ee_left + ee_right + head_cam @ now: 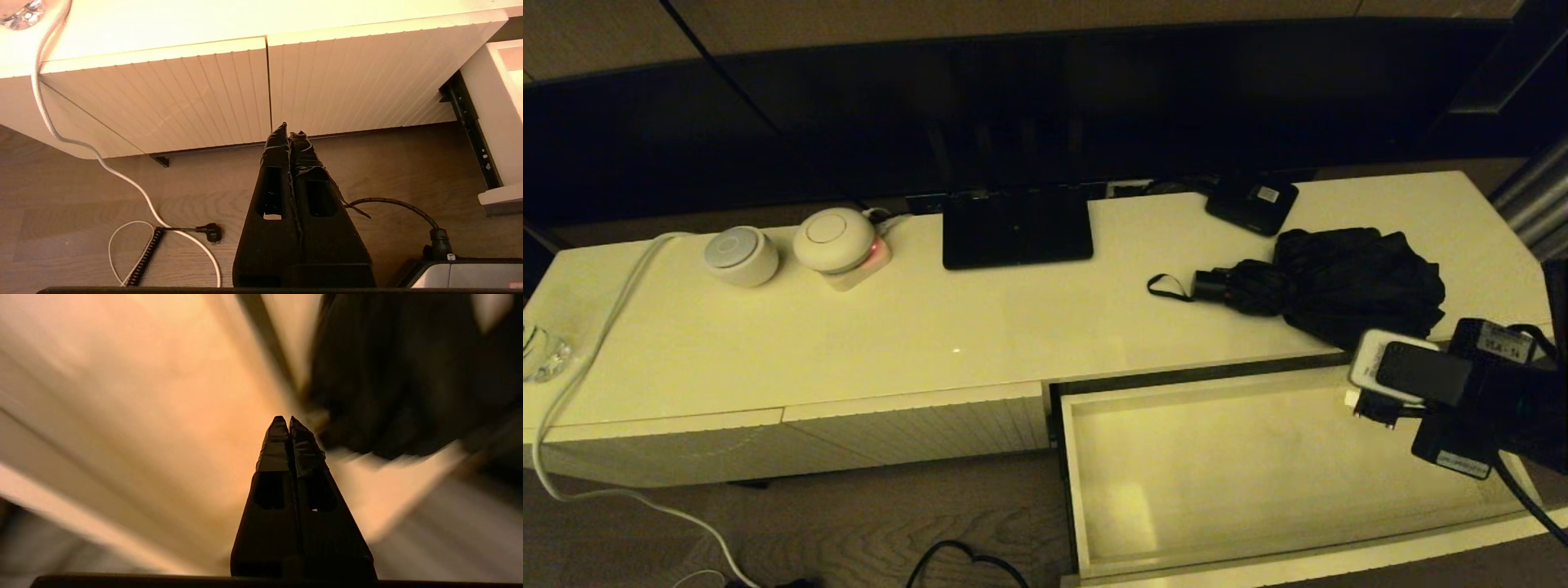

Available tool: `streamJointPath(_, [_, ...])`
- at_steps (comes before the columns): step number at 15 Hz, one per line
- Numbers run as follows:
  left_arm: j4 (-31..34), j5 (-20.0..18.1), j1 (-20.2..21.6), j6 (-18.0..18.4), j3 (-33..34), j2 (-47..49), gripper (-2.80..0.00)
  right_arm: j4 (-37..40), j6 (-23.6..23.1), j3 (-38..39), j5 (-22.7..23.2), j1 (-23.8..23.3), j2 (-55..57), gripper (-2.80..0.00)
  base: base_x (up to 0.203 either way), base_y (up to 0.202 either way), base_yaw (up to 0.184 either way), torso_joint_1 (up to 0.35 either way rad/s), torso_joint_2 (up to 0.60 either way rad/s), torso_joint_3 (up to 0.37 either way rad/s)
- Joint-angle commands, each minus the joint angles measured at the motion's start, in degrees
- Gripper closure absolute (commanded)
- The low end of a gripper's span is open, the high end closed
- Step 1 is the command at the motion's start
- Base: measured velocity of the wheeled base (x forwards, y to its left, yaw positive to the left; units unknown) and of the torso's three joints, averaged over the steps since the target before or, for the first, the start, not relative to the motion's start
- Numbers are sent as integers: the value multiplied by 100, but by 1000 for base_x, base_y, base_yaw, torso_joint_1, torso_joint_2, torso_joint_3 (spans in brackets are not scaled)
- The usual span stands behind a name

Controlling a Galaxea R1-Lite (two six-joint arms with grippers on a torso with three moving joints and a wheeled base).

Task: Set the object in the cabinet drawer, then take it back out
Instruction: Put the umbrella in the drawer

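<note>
Lying on the worktop (947, 343) just behind the open drawer (1225, 465), the umbrella (1331, 282) rested on its side with its bunched fabric toward the robot's right and its short handle (1213, 286) and wrist loop (1168, 286) pointing left. It looked light and soft, the loose cloth likely to slump and slide under a pinch, so the firm handle, or the tighter neck where fabric met it, seemed the surer place to take hold; the loop looked too thin to count on. A small black box (1252, 202) with a white label sat just behind it, and a flat black stand (1017, 229) lay farther left, both well clear of the handle. The drawer was pulled out and bare inside. The right claw (286, 424) hung over the drawer's right back corner, near the fabric, its fingers pressed together and holding nothing. The left claw (289, 132) was parked low before the ribbed cabinet fronts (204, 94), also closed and empty
</note>
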Motion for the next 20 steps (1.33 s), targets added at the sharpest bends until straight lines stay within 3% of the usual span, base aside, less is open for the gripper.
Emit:
streamJointPath(1, [0, 4, 2, 3, 18, 0, 0, -165, -1714, -7, 59, 39, 67, 0, 0, 0, 0, 0, 0, 0])
streamJointPath(8, [0, 4, 2, 3, 18, 0, 0, -207, -2603, -535, 247, 50, 552, 0, 0, 0, 0, 0, 0, 0])
streamJointPath(20, [0, 4, 2, 3, 18, 0, 0, 113, -2615, -1286, 60, -20, 887, 0, 0, 0, 0, 0, 0, 0])
